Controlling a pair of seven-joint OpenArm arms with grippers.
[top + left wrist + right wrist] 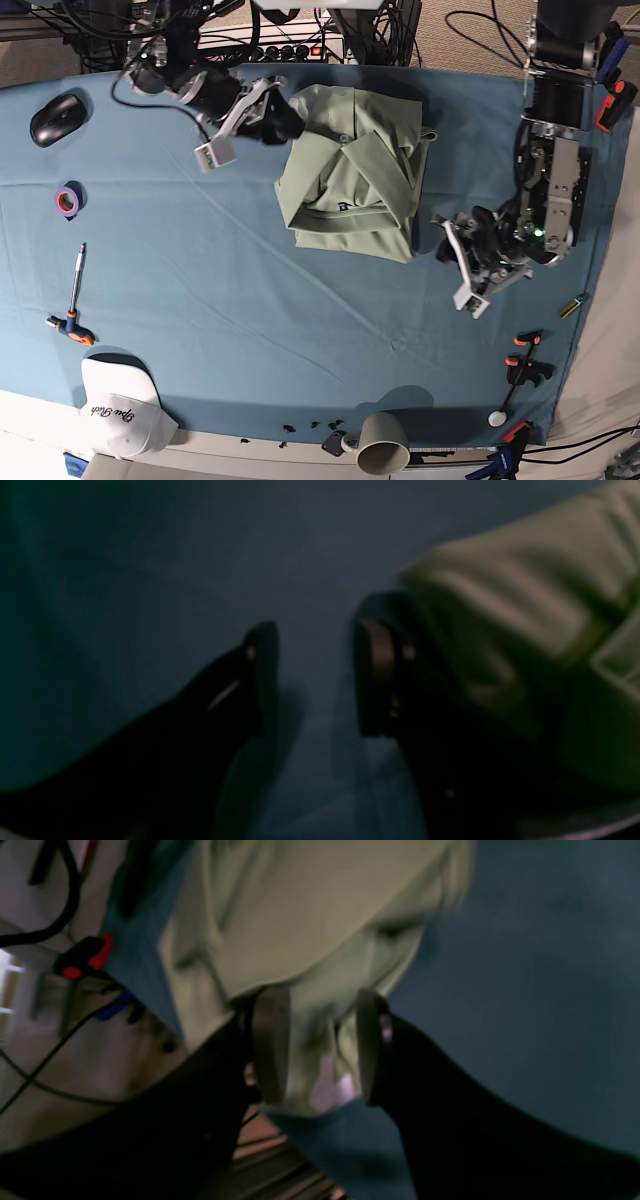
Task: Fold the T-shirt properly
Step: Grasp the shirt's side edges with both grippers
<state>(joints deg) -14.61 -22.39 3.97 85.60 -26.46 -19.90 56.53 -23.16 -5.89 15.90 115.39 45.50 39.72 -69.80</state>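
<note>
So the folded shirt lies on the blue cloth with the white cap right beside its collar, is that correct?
Not quite: the base view shows the shirt folded on the blue cloth, but the cap sits far off at the cloth's near corner, not beside the collar.

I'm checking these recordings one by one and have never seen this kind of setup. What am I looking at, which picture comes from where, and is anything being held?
This is a robot with two arms working over a table covered in blue cloth. The base view looks down from above; the other two pictures come from cameras mounted on each wrist, looking past the gripper.

A sage-green T-shirt, already folded into a compact shape, lies in the middle. The right gripper is at its top left edge; in its wrist view the jaws are apart with fabric between them. The left gripper is beside the shirt's right edge, open and empty.

Around the edges lie a computer mouse, purple tape roll, screwdriver, white cap, mug and some clamps.
</note>
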